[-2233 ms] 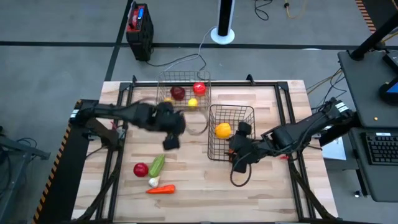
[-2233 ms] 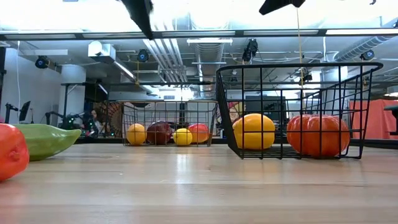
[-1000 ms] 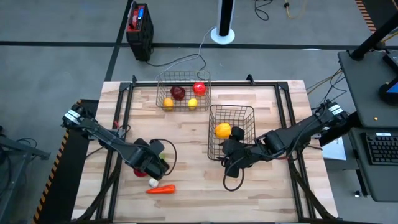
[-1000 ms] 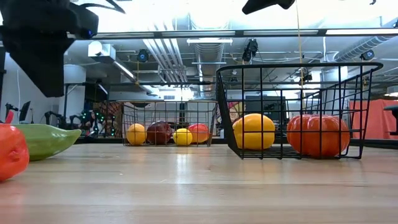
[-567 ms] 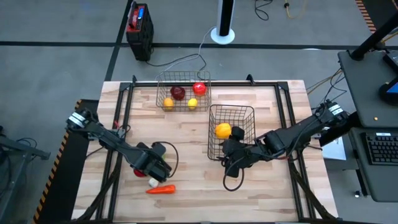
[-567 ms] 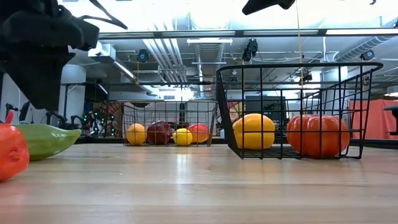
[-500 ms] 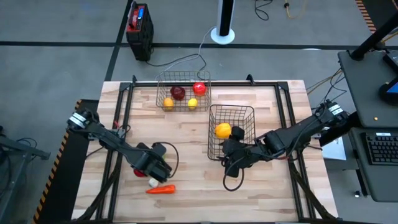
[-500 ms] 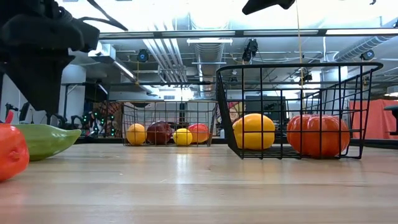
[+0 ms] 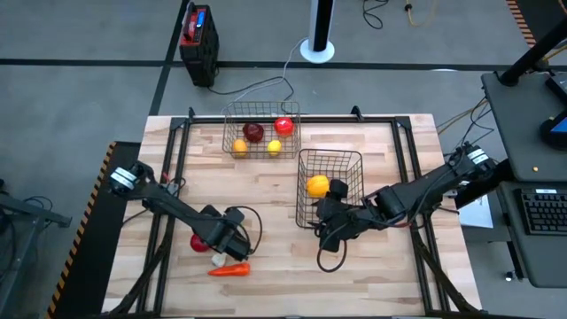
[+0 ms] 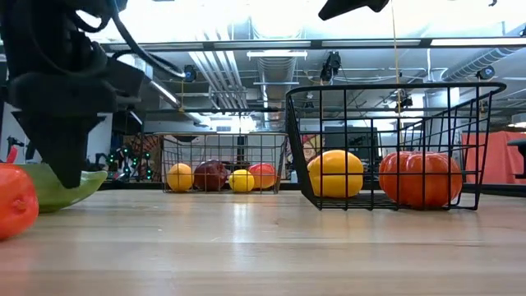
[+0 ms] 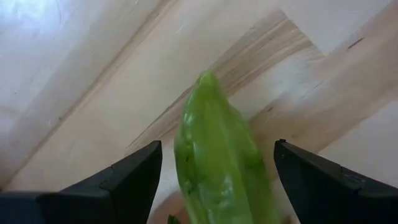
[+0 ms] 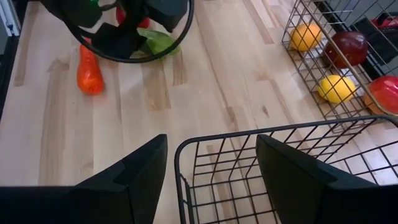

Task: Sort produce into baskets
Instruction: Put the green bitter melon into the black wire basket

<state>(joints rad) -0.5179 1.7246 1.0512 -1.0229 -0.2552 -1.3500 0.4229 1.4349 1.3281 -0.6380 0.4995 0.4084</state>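
Note:
My left gripper [image 9: 227, 237] is low over the table's near left, open, with the green cucumber [image 11: 214, 168] lying between its two fingers; I see a gap on either side. The cucumber [image 10: 53, 186] lies on the wood beside a red piece [image 9: 200, 241], white garlic [image 9: 218, 260] and an orange carrot [image 9: 229, 269]. My right gripper [image 9: 330, 232] is open and empty at the near wall of the near basket [image 9: 301, 190], which holds an orange-yellow piece [image 9: 317, 185] and an orange-red piece [image 10: 419, 179]. The far basket [image 9: 232, 120] holds several round pieces.
A red-and-black box [image 9: 198, 40] stands on the floor beyond the table's far left corner. Bare wood lies between the two arms and along the near edge. The near basket's rim [image 12: 249, 134] stands right in front of my right gripper.
My left gripper has gone down and toward the table's near edge, and now has its open fingers on either side of the green cucumber. The cucumber and the other pieces have stayed where they were.

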